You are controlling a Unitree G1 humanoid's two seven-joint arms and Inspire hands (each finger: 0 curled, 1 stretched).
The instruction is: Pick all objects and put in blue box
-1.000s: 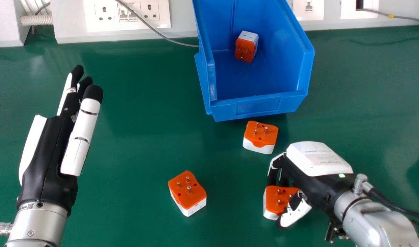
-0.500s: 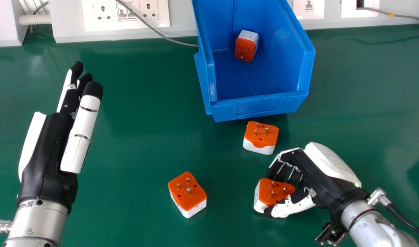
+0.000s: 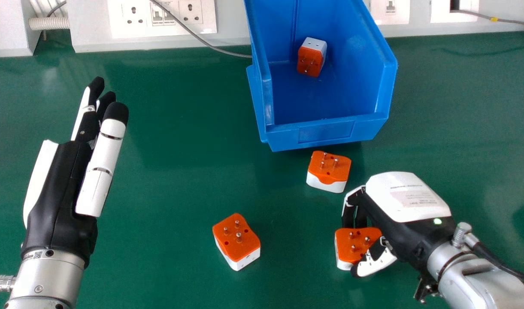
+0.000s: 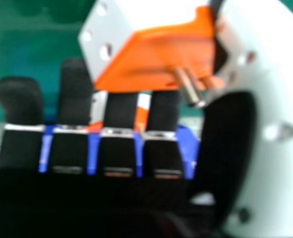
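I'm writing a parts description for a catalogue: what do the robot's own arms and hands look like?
Both forearms are silver and rounded. The left hand is black with white panels and black fingertips, with a ribbed metal connector by its wrist. The right hand is black and white too, with a small green light, faint print on its white cover and a black cable.

Four block-shaped orange-and-white plastic plug adapters with metal pins: one (image 3: 311,60) inside the box (image 3: 326,133), one (image 3: 328,171) near its front, one (image 3: 236,240) well apart on the green worktop (image 3: 176,163), and one (image 3: 354,244) in the right hand (image 3: 410,225). One open-topped blue plastic box. Two black-and-white robot hands, counting the left hand (image 3: 60,189). Three white rectangular wall plates (image 3: 163,31) (image 3: 389,17) (image 3: 443,13) behind.
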